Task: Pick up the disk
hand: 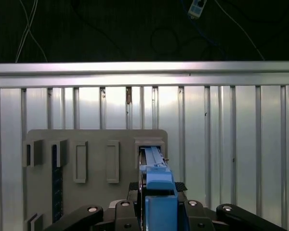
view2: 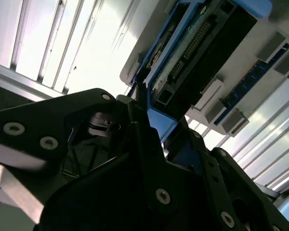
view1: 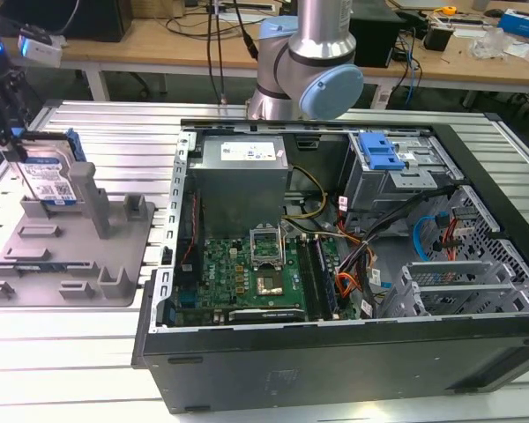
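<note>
Nearest, on the exterior view's right, an open computer case lies on the ribbed metal table. Further back on the exterior view's left sits a grey holder, and the disk stands on edge in its slot. The gripper has its fingers pinching the disk's upper edge, blue rail between them.

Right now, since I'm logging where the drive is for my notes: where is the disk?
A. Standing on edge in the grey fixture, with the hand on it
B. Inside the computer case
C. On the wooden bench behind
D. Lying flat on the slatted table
A: in the exterior view the disk stands upright in the grey fixture, left of the case, with the hand at its top edge.
</note>
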`<state>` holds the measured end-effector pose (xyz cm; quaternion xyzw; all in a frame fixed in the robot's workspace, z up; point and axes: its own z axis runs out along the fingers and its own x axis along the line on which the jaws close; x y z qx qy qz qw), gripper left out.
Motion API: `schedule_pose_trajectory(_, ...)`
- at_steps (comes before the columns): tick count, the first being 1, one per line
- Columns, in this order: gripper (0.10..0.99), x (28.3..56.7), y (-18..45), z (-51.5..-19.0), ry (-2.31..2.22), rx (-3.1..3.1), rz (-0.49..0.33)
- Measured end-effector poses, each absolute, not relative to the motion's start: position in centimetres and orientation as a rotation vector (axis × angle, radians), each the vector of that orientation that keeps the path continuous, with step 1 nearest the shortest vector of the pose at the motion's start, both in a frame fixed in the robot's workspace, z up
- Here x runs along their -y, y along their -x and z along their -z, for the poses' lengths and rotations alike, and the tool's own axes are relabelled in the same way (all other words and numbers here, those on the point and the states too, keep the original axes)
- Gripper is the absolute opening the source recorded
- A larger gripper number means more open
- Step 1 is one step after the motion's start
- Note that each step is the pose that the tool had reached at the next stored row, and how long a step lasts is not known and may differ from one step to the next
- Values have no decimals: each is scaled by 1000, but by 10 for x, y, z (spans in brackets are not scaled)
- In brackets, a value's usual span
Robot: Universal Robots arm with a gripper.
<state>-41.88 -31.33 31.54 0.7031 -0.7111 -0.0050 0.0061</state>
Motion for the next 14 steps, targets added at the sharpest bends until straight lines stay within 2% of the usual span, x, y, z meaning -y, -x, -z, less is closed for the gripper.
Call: schedule_pose_trajectory(14,369,313,419,-415,-2197,2222,9)
